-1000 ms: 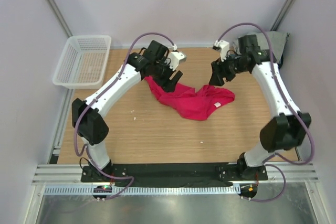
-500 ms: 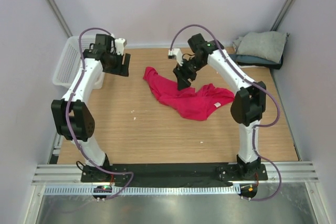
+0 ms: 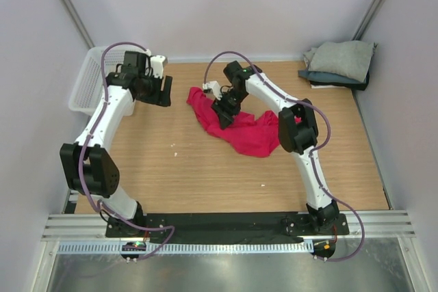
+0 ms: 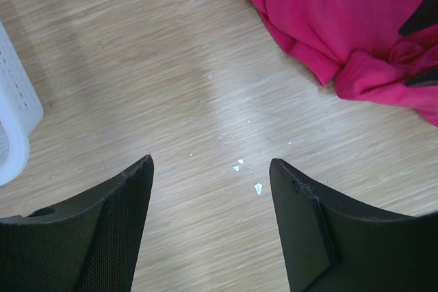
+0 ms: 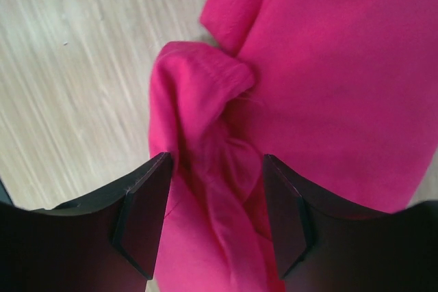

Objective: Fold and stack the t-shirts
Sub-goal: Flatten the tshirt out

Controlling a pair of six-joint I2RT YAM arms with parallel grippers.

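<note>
The crimson-pink t-shirt (image 3: 250, 135) lies crumpled and unfolded in the middle of the desk (image 3: 191, 169), its left part bunched into a raised ridge (image 5: 198, 80). The right end effector (image 3: 224, 113) hangs right over that ridge. Its fingers (image 5: 144, 223) are spread to either side of the gathered cloth and not yet pinching it, likely lined up to take hold there so the shirt can be pulled flat.

The left end effector (image 3: 162, 91) is spread with nothing in it, over bare wood beside the white mesh basket (image 3: 85, 85), probably keeping clear of the other arm.

A folded light grey t-shirt (image 3: 340, 57) rests on a dark blue-grey one (image 3: 332, 78) at the far right corner, so the stack appears begun.
</note>
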